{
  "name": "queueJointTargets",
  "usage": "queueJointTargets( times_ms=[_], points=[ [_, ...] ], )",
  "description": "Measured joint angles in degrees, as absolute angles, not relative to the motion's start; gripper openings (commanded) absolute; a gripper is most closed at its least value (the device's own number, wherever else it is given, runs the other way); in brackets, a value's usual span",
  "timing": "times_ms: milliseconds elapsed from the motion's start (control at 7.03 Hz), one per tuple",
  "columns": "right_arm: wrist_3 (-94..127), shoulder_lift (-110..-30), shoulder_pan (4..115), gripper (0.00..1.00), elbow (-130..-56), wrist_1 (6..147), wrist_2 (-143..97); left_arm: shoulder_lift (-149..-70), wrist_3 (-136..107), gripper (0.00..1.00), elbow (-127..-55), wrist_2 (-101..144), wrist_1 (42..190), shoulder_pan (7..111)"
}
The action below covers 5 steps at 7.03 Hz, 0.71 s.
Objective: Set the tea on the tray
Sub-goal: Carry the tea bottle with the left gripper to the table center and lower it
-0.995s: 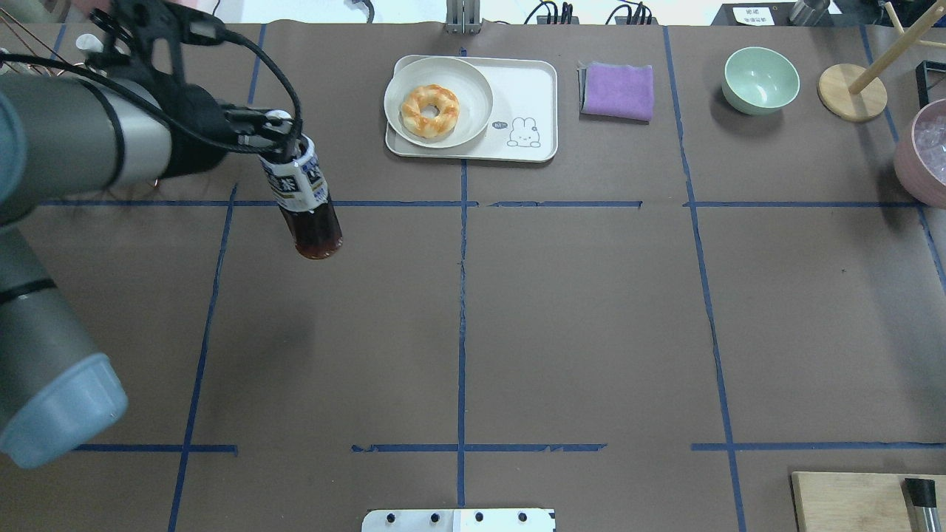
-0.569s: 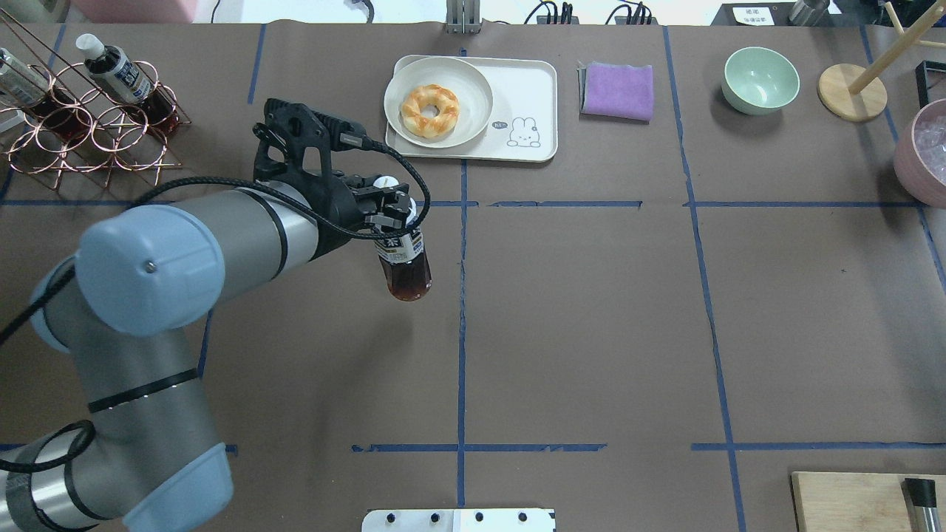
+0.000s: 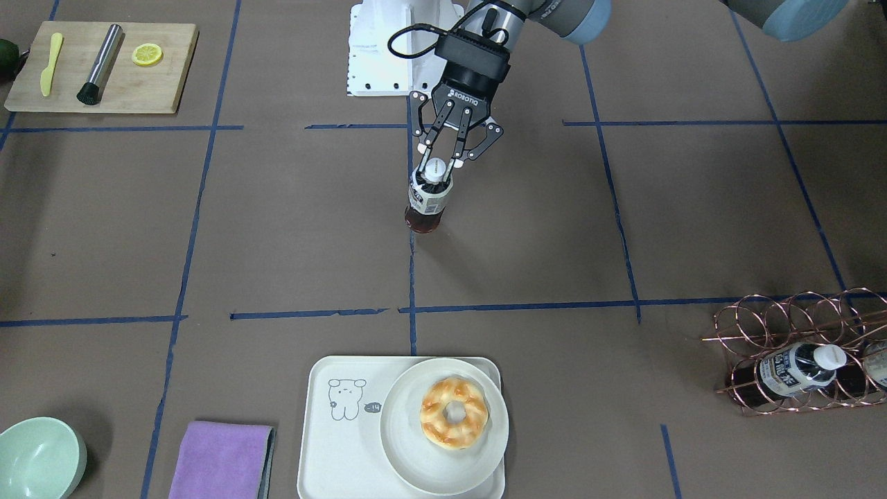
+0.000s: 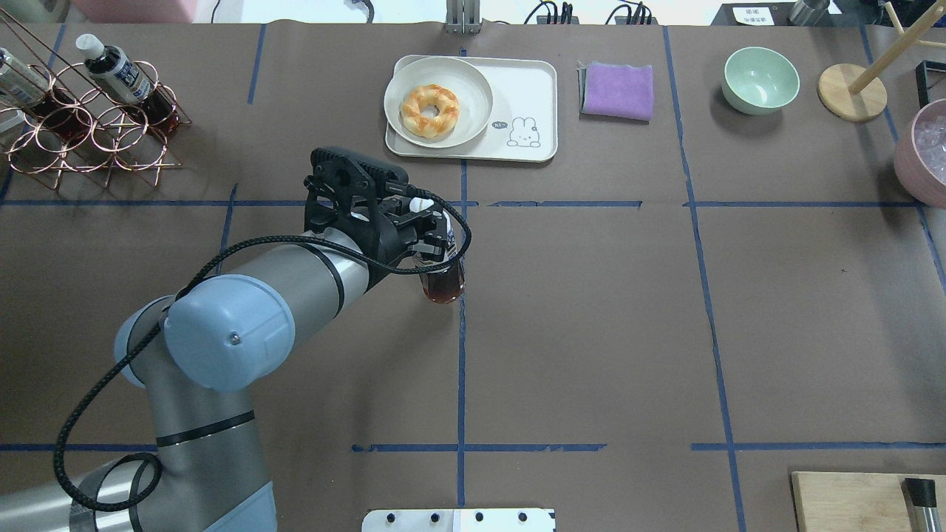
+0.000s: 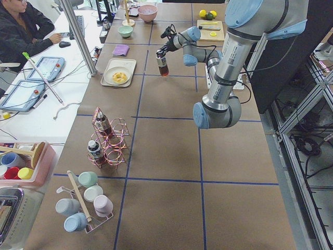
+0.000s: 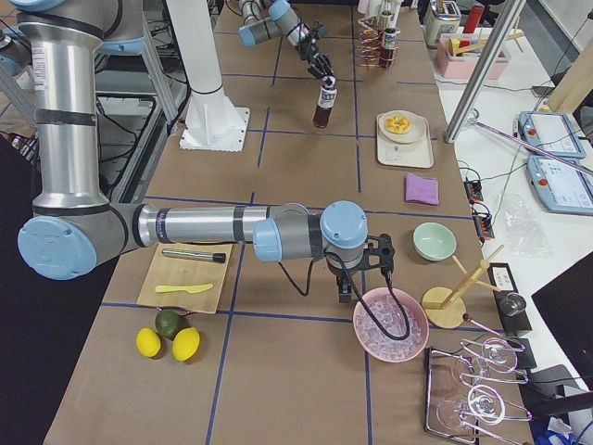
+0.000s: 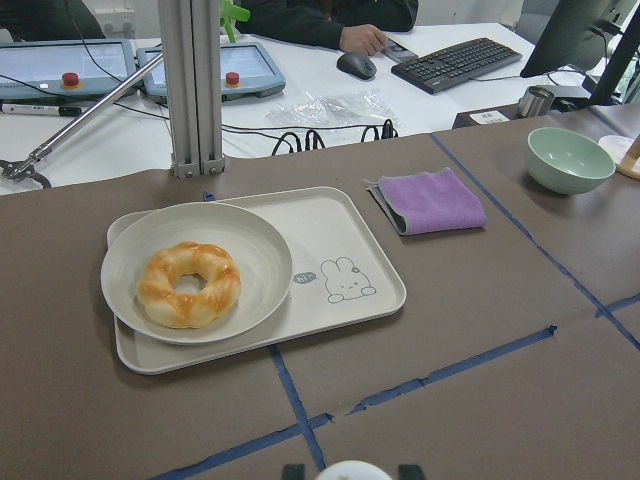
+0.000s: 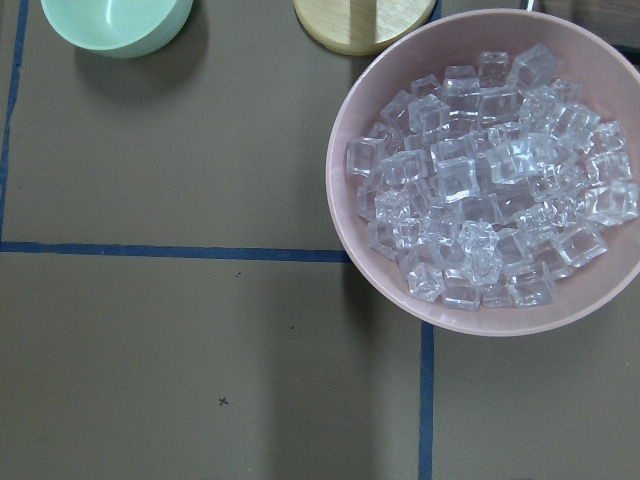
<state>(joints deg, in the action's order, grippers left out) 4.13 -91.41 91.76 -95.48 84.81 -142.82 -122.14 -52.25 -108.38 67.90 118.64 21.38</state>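
While left jaws clamp tea (image 3: 428,202) neck, tray (image 3: 331,454) well apart; right jaws: open, empty.

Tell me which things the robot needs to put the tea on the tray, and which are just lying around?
Needed: tea, held in the left jaws; tray.

Lying about: plate, doughnut, purple cloth, green bowl, bottle rack, board, ice bowl.
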Motion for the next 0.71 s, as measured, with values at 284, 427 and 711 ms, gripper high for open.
queueJointTargets(
  times_ms=[284, 427, 711],
  points=[
    [4.1, -91.4, 91.8, 1.0, -95.5, 84.8, -142.8, -123.8, -52.3, 0.03, -105.6, 67.6, 118.8, 21.2],
    [4.1, -91.4, 91.8, 1.0, -95.5, 84.8, -142.8, -124.0, -52.3, 0.09, -105.3, 67.6, 118.9, 21.2],
    [4.1, -91.3, 91.8, 1.0, -95.4, 84.8, -142.8, -124.1, -52.4, 0.26, -104.9, 67.6, 119.0, 21.2]
  ],
)
